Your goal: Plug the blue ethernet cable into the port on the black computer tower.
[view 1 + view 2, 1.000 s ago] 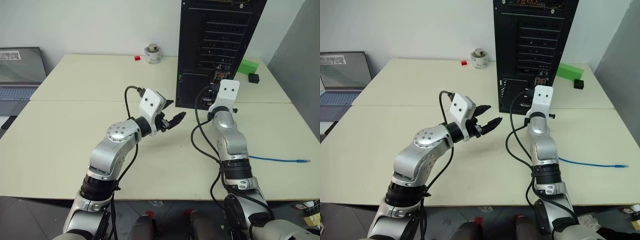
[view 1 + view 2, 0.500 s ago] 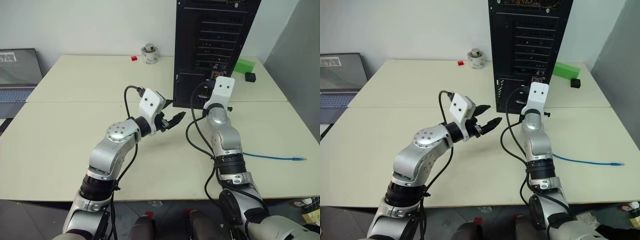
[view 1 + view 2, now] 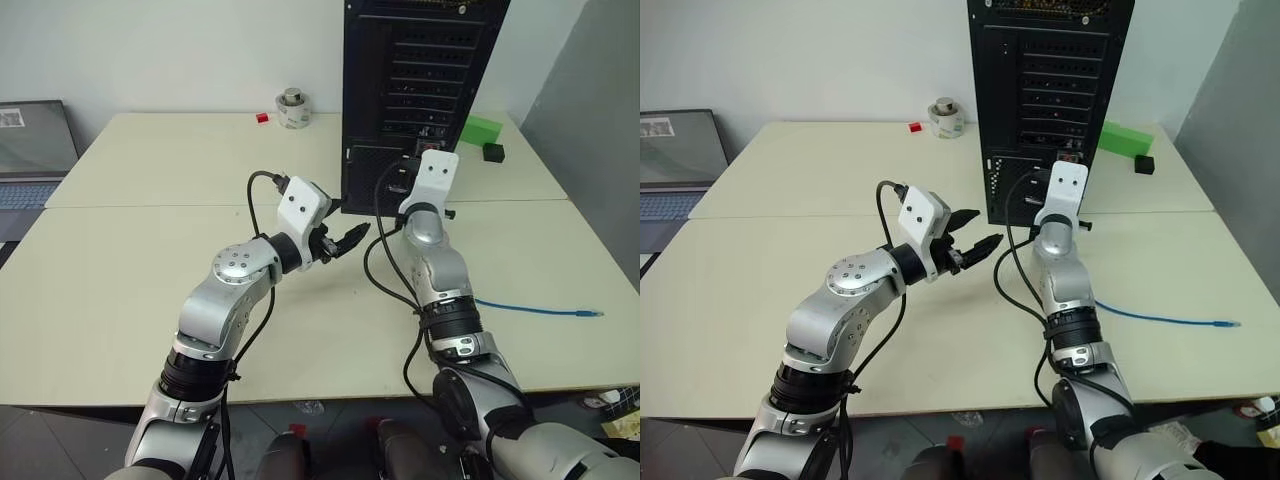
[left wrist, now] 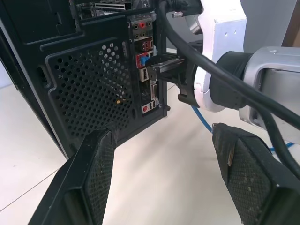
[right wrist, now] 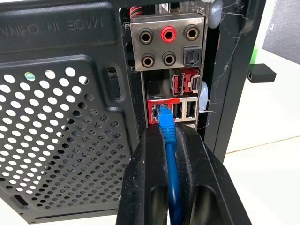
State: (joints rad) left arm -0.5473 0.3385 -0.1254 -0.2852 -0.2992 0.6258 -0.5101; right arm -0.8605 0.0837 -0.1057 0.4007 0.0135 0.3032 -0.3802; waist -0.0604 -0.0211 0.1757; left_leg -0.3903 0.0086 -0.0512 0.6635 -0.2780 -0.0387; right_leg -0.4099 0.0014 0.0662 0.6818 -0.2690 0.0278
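Observation:
The black computer tower (image 3: 420,80) stands at the back of the table with its rear face toward me. My right gripper (image 5: 168,133) is shut on the blue ethernet cable (image 5: 169,154) just behind its plug (image 5: 162,114). The plug's tip sits in the mouth of the port (image 5: 154,112), below the coloured jacks. I cannot tell how deep it sits. The rest of the cable trails over the table (image 3: 530,309) to the right. My left gripper (image 3: 350,238) hovers open and empty, left of the right one, fingers (image 4: 96,173) pointing at the tower's mesh grille (image 4: 89,89).
A grey laptop (image 3: 30,150) sits at the far left. Behind the tower's left side are a metal weight (image 3: 291,108) and a small red block (image 3: 262,117). A green block (image 3: 482,128) and a small black box (image 3: 494,152) lie to the tower's right.
My right gripper has edged forward to the tower's rear panel, the cable still in it. The whole view has shifted a little. The left arm has stayed where it was.

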